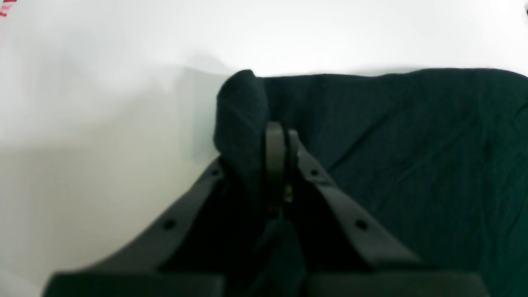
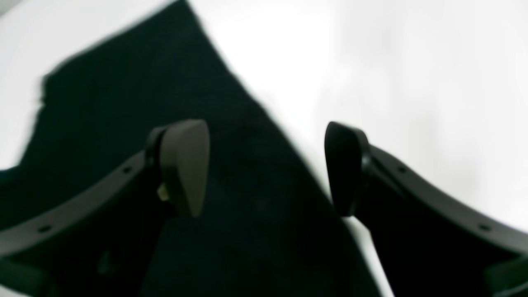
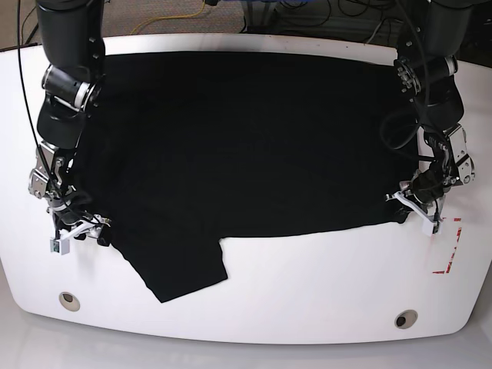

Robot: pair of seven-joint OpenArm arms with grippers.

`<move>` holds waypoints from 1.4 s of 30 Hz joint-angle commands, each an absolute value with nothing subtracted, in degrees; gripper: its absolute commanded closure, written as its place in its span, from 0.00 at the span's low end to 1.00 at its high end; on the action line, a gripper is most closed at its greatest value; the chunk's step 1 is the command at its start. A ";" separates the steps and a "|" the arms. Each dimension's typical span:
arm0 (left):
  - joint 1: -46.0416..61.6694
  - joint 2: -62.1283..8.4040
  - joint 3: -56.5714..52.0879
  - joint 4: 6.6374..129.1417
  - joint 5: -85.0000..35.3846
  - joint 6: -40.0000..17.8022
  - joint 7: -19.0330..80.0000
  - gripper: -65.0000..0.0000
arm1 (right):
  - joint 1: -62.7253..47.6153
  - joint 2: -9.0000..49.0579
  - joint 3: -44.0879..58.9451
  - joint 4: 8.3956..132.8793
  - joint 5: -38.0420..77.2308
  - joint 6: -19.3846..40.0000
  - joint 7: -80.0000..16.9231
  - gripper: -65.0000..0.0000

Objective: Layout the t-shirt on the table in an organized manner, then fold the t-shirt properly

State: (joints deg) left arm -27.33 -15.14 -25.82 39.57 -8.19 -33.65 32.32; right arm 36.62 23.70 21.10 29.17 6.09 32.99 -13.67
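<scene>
While it lies spread across the upper and middle part of the base view, the t-shirt [image 3: 246, 138] shows only plain black cloth, with no print visible on the side facing up. Its near edge runs roughly level across the middle of the frame, and one sleeve [image 3: 184, 269] juts down toward the lower left as a slanted flap. The far edge sits close to the rear rim of the white bench [image 3: 307, 307].

At the right of the base view, the left claw [image 3: 419, 206] sits at the shirt's lower right corner. In the left wrist view its jaws are pressed together on a bunched fold of black cloth [image 1: 241, 119] that stands up beside the pads, with the rest of the shirt lying flat to the right.

At the left of the base view, the right claw [image 3: 77, 229] is at the shirt's lower left edge. In the right wrist view its jaws stand wide apart, holding nothing, one fingertip [image 2: 183, 165] over the black cloth and the other over bare bench beside the cloth's edge.

A red marking [image 3: 448, 250] shows on the bench at lower right, and two round holes [image 3: 68, 300] sit near the front rim.
</scene>
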 commanded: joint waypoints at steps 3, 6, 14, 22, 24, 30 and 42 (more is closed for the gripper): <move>-28.00 -15.69 -25.71 39.96 -6.90 -33.36 34.42 1.00 | 40.31 24.75 19.56 23.34 4.88 33.63 -6.37 0.35; -28.00 -15.69 -25.71 40.04 -7.08 -33.36 34.42 1.00 | 40.40 24.75 19.38 21.05 3.56 33.63 -3.91 0.35; -27.91 -15.78 -25.71 41.45 -7.08 -33.36 35.38 1.00 | 38.02 24.75 19.65 19.38 2.07 33.63 -2.24 0.35; -25.19 -15.69 -25.71 46.81 -6.99 -33.36 36.35 1.00 | 36.09 24.66 19.65 19.47 2.07 33.63 -2.15 0.36; -24.92 -15.60 -24.92 48.31 -6.99 -33.36 36.35 1.00 | 35.56 24.40 19.65 19.47 2.07 33.63 -2.15 0.36; -24.84 -15.78 -22.11 49.19 -7.25 -33.36 36.44 1.00 | 35.74 22.81 19.56 19.47 1.98 33.63 -2.15 0.36; -24.84 -15.78 -22.11 49.10 -7.25 -33.36 36.44 1.00 | 38.02 21.32 19.38 19.56 1.54 33.63 -2.15 0.44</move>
